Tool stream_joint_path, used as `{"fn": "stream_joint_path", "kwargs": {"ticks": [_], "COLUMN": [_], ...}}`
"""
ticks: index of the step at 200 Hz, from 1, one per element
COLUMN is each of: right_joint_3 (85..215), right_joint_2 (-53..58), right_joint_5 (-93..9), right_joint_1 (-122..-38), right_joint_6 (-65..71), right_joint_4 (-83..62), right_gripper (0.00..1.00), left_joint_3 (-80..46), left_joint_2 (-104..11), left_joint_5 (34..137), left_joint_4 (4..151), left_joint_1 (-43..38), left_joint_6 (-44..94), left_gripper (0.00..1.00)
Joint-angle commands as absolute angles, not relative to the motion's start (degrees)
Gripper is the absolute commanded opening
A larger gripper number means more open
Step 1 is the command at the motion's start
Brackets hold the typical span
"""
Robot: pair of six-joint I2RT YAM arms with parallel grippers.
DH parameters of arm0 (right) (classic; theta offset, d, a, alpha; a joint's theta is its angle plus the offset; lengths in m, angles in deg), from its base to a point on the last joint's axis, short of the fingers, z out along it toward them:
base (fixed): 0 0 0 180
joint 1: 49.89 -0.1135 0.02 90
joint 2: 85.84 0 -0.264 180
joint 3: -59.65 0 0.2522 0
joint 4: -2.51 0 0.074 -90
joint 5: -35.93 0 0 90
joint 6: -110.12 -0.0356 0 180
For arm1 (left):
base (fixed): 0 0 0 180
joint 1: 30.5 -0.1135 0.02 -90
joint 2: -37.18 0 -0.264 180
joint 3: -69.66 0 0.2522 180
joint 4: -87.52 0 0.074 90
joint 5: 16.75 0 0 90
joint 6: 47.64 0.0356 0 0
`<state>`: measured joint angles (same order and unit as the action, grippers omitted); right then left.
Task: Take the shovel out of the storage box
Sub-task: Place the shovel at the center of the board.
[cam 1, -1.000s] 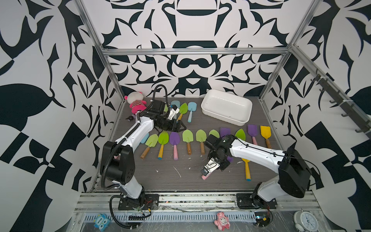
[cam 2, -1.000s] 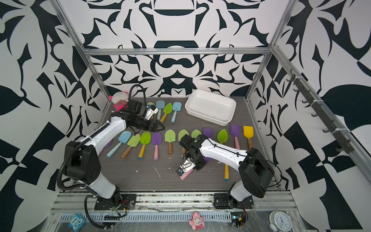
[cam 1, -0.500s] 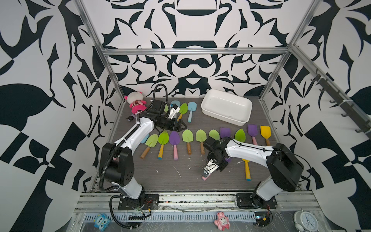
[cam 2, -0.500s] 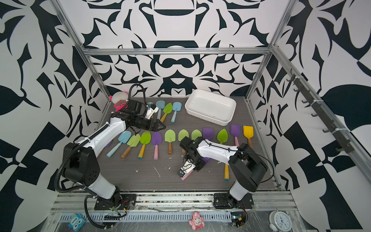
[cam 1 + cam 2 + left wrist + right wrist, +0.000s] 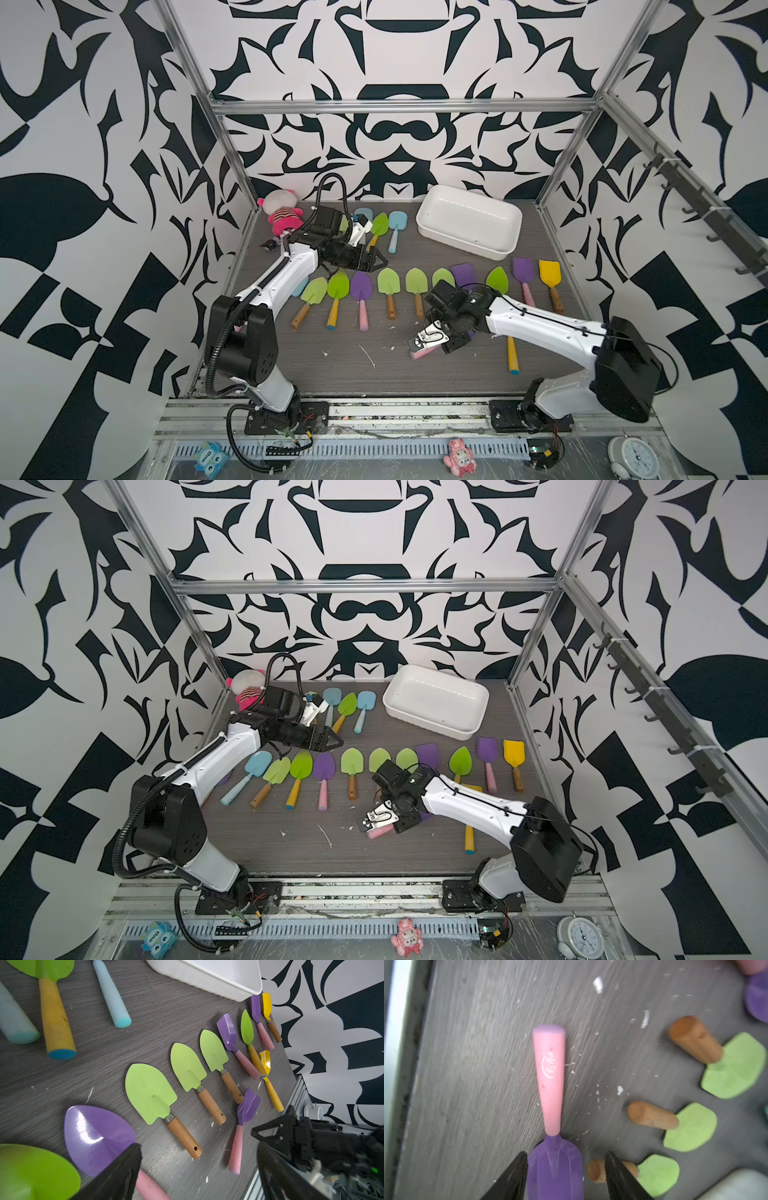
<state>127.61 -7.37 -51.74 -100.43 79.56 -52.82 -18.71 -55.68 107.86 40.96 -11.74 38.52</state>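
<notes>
While the jaws of the right end effector point(image 5: 566, 1154) stand apart on either side of its purple blade, the pink-handled shovel point(image 5: 550, 1076) lies flat on the surface point(image 5: 332, 374) near the front, free of any grip. Well behind it the white storage box point(image 5: 457, 243) looks empty, and the left end effector point(image 5: 376, 261) hangs wide apart with nothing in it, so we judge the task is not yet finished.

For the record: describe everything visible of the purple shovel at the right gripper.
The purple shovel has a scooped glossy blade, metal by its look, and a tapered pink handle with white script and a lilac end. It lies flat on the table, blade between the right gripper's open jaws; contact is unclear.
</notes>
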Motion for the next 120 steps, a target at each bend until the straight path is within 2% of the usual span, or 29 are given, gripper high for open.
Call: {"fn": "stream_joint_path", "kwargs": {"ticks": [1, 15, 23, 37, 52, 68, 120], "right_joint_3": [130.0, 130.4, 130.6, 132.8, 136.2, 137.0, 132.7], "right_joint_2": [-13.4, -15.7, -15.6, -12.7, -7.5, -3.1, -0.2], "right_joint_5": [-49.2, -46.5, -46.5, -46.7, -43.4, -41.5, -46.1], "right_joint_1": [-101.2, -101.2, -101.3, -101.1, -101.2, -101.5, -102.5], "right_joint_6": [55.1, 38.0, 27.9, 16.2, 9.4, 6.0, 8.1], "right_joint_4": [-50.8, -45.9, -42.4, -41.1, -41.9, -41.8, -41.0], "right_gripper": [0.6, 0.53, 0.43, 0.19, 0.07, 0.0, 0.0], "left_joint_3": [-18.8, -18.8, -18.8, -18.9, -18.6, -18.4, -15.9], "left_joint_2": [-56.0, -55.9, -55.9, -55.7, -55.5, -55.1, -53.1], "left_joint_5": [109.2, 109.2, 108.9, 108.1, 108.0, 107.8, 106.0], "left_joint_4": [39.4, 39.4, 39.5, 39.9, 41.0, 41.8, 42.8], "left_joint_1": [-11.7, -11.9, -12.2, -12.7, -13.5, -13.9, -14.1], "left_joint_6": [40.1, 40.3, 40.3, 39.7, 38.4, 37.8, 37.2], "left_gripper": [0.89, 0.89, 0.89, 0.88, 0.87, 0.86, 0.86]}}
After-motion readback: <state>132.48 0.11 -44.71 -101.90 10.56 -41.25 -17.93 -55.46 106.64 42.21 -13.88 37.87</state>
